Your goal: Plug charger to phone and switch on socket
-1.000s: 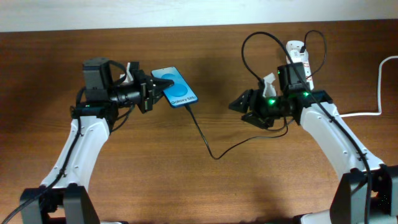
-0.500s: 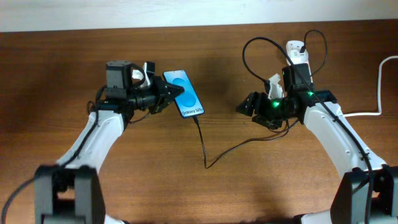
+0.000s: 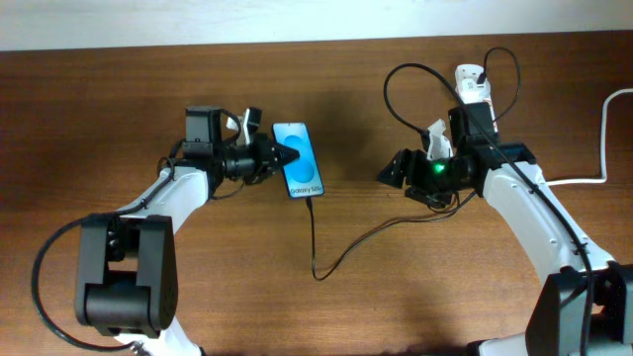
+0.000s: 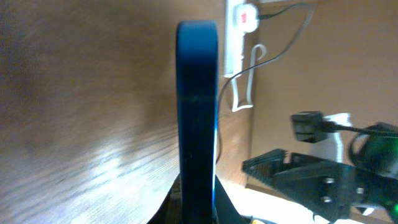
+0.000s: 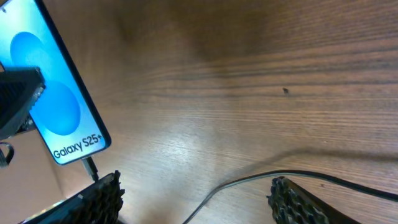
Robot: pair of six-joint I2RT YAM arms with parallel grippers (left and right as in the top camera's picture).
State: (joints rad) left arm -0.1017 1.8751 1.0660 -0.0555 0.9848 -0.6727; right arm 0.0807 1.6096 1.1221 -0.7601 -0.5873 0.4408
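Beneath both grippers: wooden table [image 3: 227,297], brown, grain showing, bearing every item listed but the phone and connector tip.

Left gripper [image 3: 285,157]: closed on the left long edge of the phone. In the left wrist view the phone rises edge-on out of the jaws.

Right gripper [image 3: 390,170]: fingers spread wide, holding nothing. It is well apart from the left gripper and points toward it.

Charger [image 3: 315,242]: thin black cable. It runs from the phone's bottom edge away from the left gripper, bends, passes below the right gripper, then loops wide behind that gripper's wrist to the socket. In the right wrist view a stretch crosses between the open fingertips. Plug end not made out.

White cord [image 3: 604,138]: thick, beyond the right arm, far from either gripper.

Phone [image 3: 303,173]: slim, with a bright blue screen facing up and a white band reading "Galaxy S25+" at the bottom edge. It sits at the left gripper's tips, between the two grippers. It is held clear of the table.

Socket [image 3: 472,79]: white power strip behind the right gripper's wrist, partly covered by that arm.

Connector tip [image 5: 91,167]: small and black, meeting the phone's bottom edge. Depth of seating cannot be told.

Red switch [image 4: 249,15]: on the socket's face, position unreadable.
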